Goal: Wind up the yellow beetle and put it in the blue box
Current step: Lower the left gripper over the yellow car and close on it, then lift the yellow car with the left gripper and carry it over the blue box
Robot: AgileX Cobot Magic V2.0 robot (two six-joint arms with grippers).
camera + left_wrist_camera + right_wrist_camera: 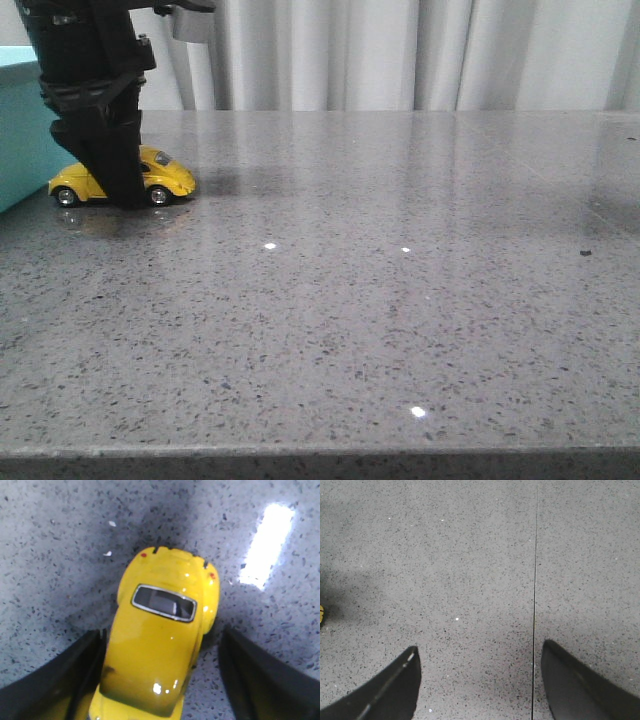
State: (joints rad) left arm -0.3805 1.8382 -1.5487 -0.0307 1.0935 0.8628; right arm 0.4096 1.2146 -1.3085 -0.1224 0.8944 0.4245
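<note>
Beside blue box [18, 130] — yellow beetle [165, 178] | left fingers [75, 675] spread, straddling it | right fingers [395, 685] spread, empty

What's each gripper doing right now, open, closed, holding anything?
Left gripper: open, straddling the yellow beetle on the table; one finger looks against its side, the other is clear of it.
Right gripper: open, empty, over bare tabletop.

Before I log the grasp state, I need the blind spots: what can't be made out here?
- Yellow beetle, front view: its middle is hidden behind the left gripper.
- Left wrist view: finger contact uncertain; one finger sits against the car, the other stands apart.
- Blue box: cut off by the left edge.
- Right gripper: absent from the front view.
</note>
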